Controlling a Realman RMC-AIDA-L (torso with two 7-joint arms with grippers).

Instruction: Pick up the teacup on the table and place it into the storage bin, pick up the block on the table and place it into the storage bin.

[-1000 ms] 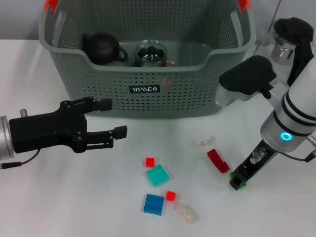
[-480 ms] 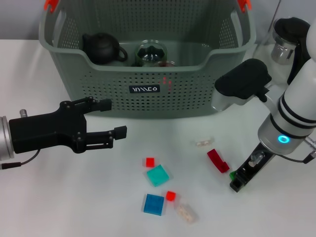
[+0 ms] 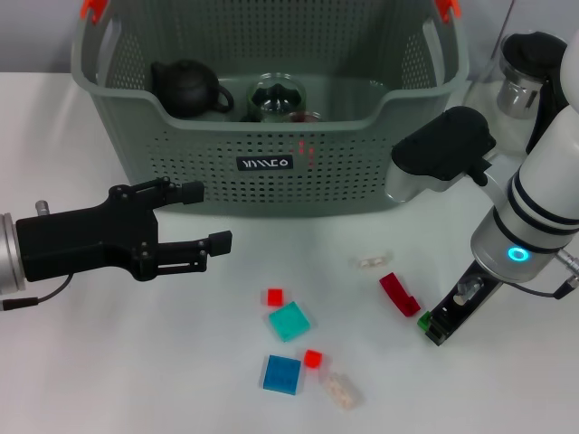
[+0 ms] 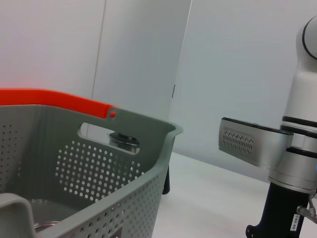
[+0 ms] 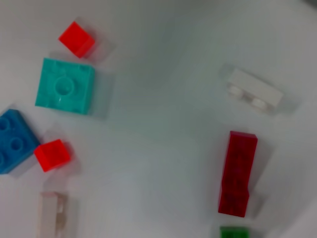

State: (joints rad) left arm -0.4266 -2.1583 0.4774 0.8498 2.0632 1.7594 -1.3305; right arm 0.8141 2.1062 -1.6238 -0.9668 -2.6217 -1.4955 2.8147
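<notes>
The grey-green storage bin (image 3: 181, 145) stands at the back of the table. Inside it a glass teacup (image 3: 278, 98) sits beside a black teapot (image 3: 188, 88). Several blocks lie on the white table in front. My right gripper (image 3: 441, 325) points down at the right, with a green block (image 3: 422, 323) at its tip; that green block (image 5: 234, 232) also shows at the edge of the right wrist view, next to a dark red block (image 5: 237, 172). My left gripper (image 3: 204, 217) hovers open and empty at the left, level with the bin's front wall.
On the table lie a teal block (image 3: 289, 320), a blue block (image 3: 281, 373), two small red blocks (image 3: 274, 296), a dark red block (image 3: 399, 294) and clear blocks (image 3: 371, 261). A glass pitcher (image 3: 520, 77) stands at the back right.
My right gripper has closed partway, and the green block is still at its tip. The left arm has not moved.
</notes>
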